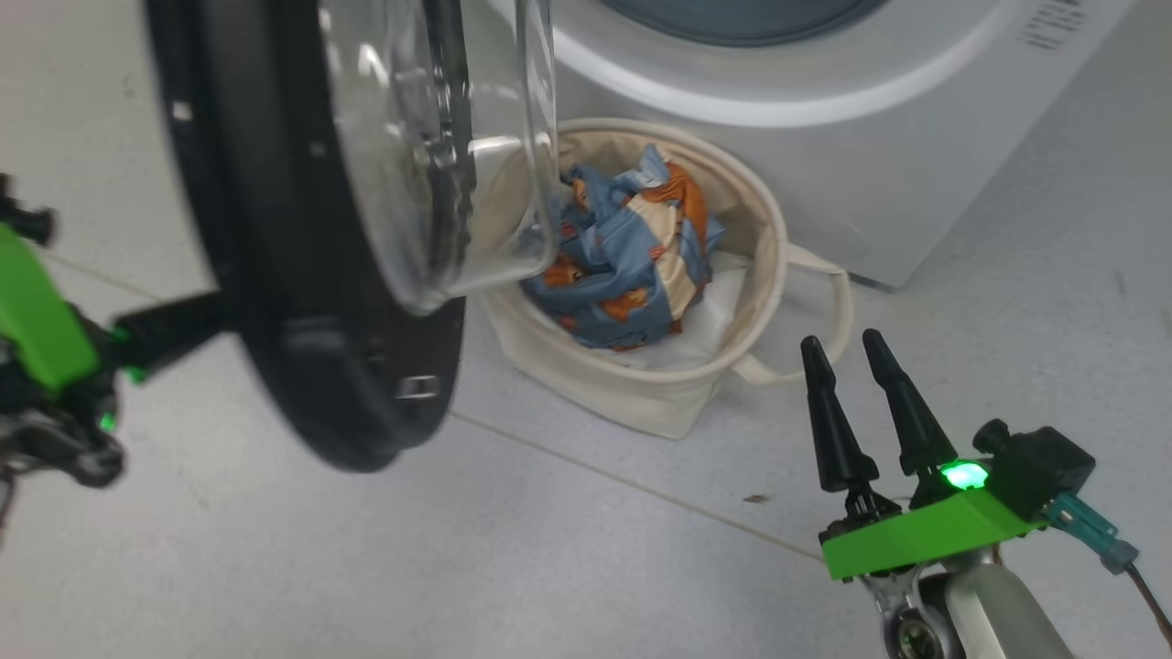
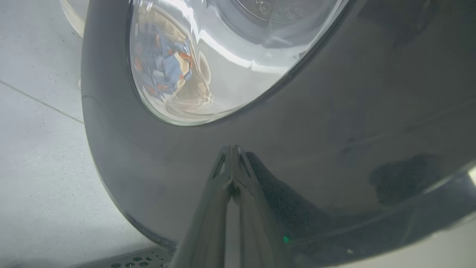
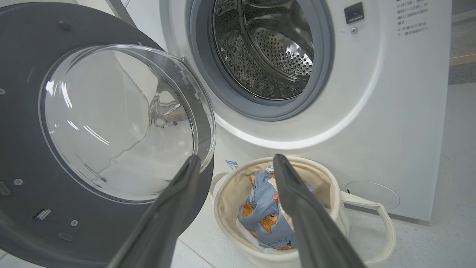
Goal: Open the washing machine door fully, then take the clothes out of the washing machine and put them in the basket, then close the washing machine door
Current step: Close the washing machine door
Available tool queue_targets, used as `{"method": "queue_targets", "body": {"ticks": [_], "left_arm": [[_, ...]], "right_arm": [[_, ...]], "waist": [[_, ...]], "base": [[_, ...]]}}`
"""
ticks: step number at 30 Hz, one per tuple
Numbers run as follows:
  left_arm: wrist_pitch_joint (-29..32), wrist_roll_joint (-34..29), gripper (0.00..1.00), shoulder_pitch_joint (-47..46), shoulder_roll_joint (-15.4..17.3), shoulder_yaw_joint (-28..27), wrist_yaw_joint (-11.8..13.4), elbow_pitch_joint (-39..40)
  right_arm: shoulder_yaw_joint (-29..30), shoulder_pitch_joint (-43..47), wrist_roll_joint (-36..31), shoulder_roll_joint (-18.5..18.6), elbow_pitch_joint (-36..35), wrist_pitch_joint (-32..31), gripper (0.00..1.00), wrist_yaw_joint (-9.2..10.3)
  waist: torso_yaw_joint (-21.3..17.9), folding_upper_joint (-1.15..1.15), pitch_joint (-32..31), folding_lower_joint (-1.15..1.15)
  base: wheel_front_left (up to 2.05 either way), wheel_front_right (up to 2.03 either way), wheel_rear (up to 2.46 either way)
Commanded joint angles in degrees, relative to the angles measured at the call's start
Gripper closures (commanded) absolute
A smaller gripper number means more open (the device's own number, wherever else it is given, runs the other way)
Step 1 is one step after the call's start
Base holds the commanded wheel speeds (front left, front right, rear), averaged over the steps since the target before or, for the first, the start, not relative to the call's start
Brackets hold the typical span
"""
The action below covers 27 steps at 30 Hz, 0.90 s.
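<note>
You work over a pale grey tiled floor (image 1: 586,549) with a thin seam running across it. In the head view the washing machine door (image 1: 275,275) stands swung out at 10 o'clock, nearly edge-on, with its glass bulge facing the machine. At 12 o'clock the basket (image 1: 641,394) sits on the floor just in front of the washing machine (image 1: 916,137), which fills 1 o'clock. The clothes (image 1: 623,265) lie crumpled inside the basket on a white sheet (image 1: 723,302). Your left gripper (image 1: 206,316) reaches in from 9 o'clock, fingers pressed together with nothing between them and tips at the door's black outer face. Your right gripper (image 1: 841,340) hangs at 4 o'clock, jaws spread wide and empty, fingers pointing toward the basket.
</note>
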<state>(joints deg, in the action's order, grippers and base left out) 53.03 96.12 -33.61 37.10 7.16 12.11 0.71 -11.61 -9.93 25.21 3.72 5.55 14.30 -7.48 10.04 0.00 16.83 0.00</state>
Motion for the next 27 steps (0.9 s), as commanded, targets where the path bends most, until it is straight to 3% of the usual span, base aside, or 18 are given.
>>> {"method": "queue_targets", "body": {"ticks": [1,11,20,27], "left_arm": [[0.6,-1.2,1.00,-0.6,1.8,-1.3,-0.4,3.2],[-8.1,-9.7,1.00,3.6,-3.1,3.2,-8.4,3.6],[-18.5,-14.1,1.00,3.5,-11.8,5.2,-15.1,-4.1],[-30.0,-19.7,1.00,0.3,-20.1,7.1,-18.1,-12.4]], "right_arm": [[-1.5,0.6,0.4,-0.8,-2.1,0.7,0.00,-0.01],[-0.6,1.1,3.7,-0.8,-2.8,0.7,0.00,-0.01],[2.1,0.8,5.6,-0.8,-3.3,0.7,0.00,-0.01],[6.2,0.4,6.8,-0.8,-3.2,0.7,0.00,-0.01]], "waist": [[-1.2,0.00,-1.0,0.00],[-6.5,0.00,-3.8,0.00],[-12.0,0.00,-4.8,0.00],[-14.3,0.00,-4.6,0.00]], "base": [[0.00,0.00,0.00],[0.00,0.00,0.00],[0.00,0.00,0.00],[0.00,0.00,0.00]]}}
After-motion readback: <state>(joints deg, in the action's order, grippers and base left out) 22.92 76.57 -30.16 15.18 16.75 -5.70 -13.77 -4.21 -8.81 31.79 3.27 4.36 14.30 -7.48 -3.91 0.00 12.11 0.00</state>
